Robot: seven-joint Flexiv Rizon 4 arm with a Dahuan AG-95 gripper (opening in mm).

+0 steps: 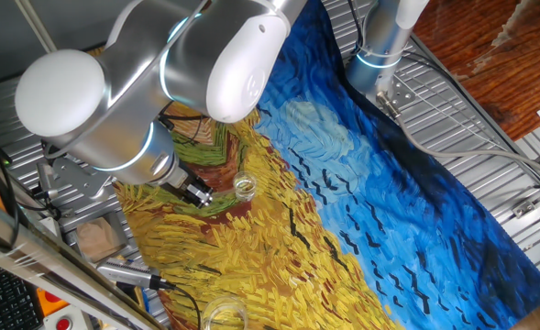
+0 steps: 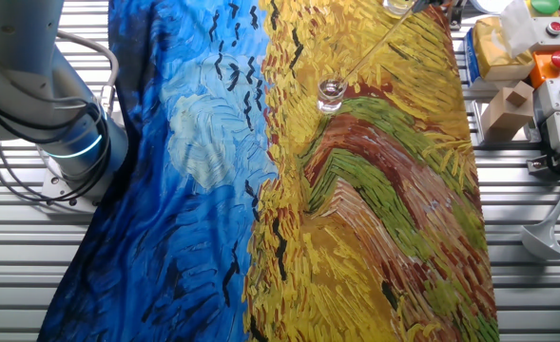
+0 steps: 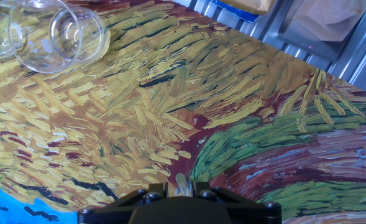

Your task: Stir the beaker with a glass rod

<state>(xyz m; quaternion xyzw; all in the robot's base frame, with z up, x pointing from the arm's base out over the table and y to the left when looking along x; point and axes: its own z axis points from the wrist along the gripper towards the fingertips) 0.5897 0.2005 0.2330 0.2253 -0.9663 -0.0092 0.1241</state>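
The beaker [image 1: 243, 187] [image 2: 332, 92] is a small clear glass cylinder standing upright on the yellow part of the painted cloth. My gripper [image 1: 201, 194] hangs just left of it in one fixed view and is out of frame in the other. In the hand view the gripper [image 3: 183, 185] is shut on a pale glassy stub, the glass rod [image 3: 182, 180]. A thin pale line, apparently the rod [image 2: 375, 46], slants from the top edge down to the beaker's rim. I cannot tell whether its tip is inside. No beaker is clearly identifiable in the hand view.
A wider clear glass vessel [image 1: 222, 316] [image 2: 398, 5] [image 3: 27, 31] stands near the cloth's edge. Cardboard boxes [image 1: 95, 238] [image 2: 508, 104] and an orange control box [image 2: 555, 66] sit on the slatted table beside the cloth. The arm's base [image 1: 380, 46] [image 2: 70, 142] is on the blue side.
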